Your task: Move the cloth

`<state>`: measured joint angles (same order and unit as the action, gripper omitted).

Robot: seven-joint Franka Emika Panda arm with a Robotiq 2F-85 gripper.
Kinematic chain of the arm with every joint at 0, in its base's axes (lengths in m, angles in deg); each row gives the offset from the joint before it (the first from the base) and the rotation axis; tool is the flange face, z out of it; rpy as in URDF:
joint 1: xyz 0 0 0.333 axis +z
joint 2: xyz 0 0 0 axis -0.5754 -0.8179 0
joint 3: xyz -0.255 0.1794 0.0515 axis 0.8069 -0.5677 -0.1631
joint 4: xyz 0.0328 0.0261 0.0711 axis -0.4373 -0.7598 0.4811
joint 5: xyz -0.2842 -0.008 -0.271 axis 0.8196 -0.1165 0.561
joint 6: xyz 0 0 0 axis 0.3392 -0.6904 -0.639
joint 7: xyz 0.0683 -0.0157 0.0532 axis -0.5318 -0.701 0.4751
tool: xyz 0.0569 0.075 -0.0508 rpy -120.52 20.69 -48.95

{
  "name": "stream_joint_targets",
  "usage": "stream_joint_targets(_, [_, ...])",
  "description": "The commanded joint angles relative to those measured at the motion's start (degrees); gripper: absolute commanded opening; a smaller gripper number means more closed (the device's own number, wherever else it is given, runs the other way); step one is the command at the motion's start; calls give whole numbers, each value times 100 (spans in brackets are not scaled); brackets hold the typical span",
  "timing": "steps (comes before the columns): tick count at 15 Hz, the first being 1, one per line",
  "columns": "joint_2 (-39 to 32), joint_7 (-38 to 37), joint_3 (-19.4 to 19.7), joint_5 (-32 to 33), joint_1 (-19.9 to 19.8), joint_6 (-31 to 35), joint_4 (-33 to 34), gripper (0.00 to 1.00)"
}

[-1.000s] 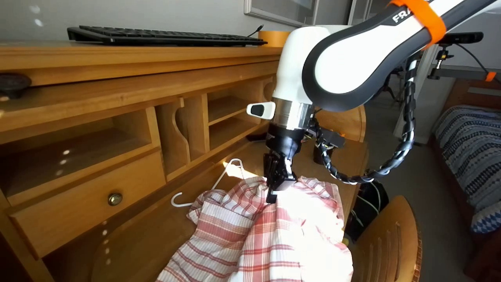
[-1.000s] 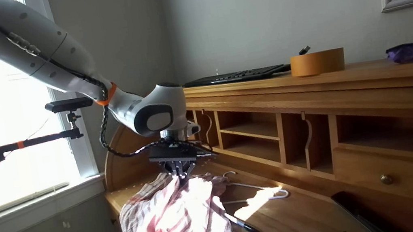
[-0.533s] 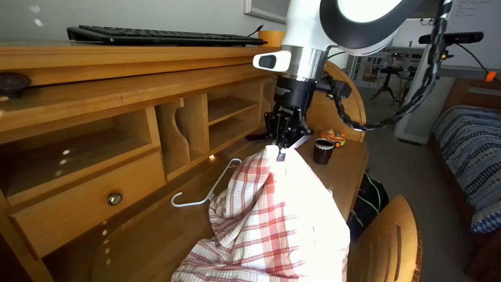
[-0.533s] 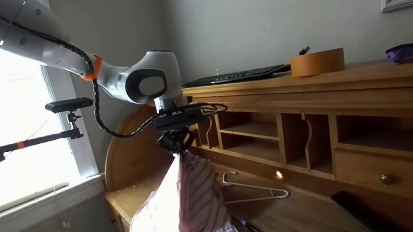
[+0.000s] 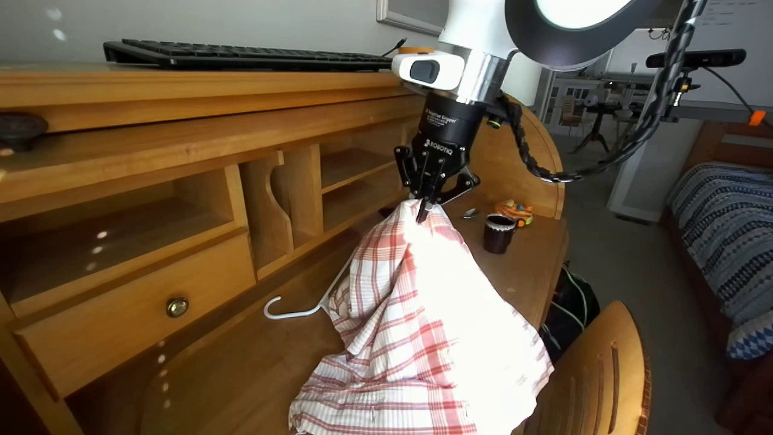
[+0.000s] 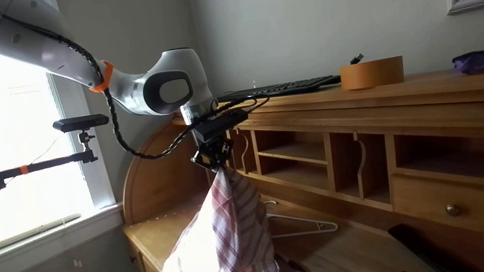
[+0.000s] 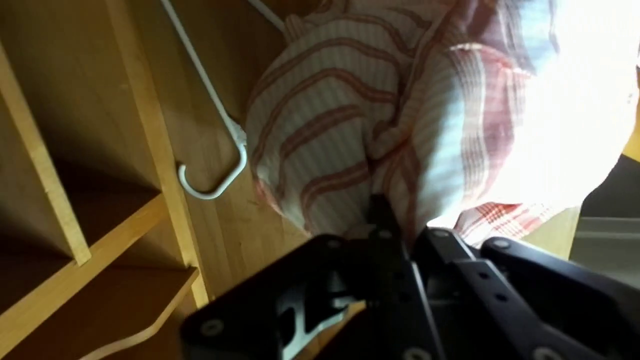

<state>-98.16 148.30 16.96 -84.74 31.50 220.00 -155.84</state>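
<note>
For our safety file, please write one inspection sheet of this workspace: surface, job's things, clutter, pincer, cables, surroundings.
Surface: wooden desk, partly covered by cloth.
Job's things: red-and-white checked cloth, held up at its top; lower folds seem to rest on the desk.
Clutter: white hanger, partly hidden by the cloth; pen, dark cup and toy on the desk; keyboard on the upper ledge.
Pincer: closed on the cloth's upper end, pointing down, slightly tilted.
Cables: black braided cable loops from the arm; tangling: nothing seen.
Surroundings: chair near the desk; bed farther off; bright window.
</note>
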Motion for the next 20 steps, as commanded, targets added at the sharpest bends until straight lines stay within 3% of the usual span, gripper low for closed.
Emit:
stream_joint_targets(1, [184,1016,47,-40,26,498,-167,2])
stream_joint_targets(2, [195,1339,-1,-199,-28,761,-222,2])
stream_joint_targets(4, [104,2118,-282,-1170,-280,1189,-261,2])
stream_joint_targets(5, [34,1408,50,-589,59,831,-37,7])
stream_joint_targets(7, [31,1827,-31,-994,-26,987,-78,7])
stream_joint_targets(11, [32,1920,-63,-1069,-61,1015,-106,7])
stream_joint_targets(12, [32,1922,-66,-1072,-61,1017,-105,2])
stream_joint_targets(13, [88,2624,-257,-1264,-167,1396,-259,2])
stream_joint_targets(19, [87,4744,-597,-1676,-282,1686,-737,2])
stream_joint_targets(20, [49,5116,-828,-1751,-472,1762,-829,2])
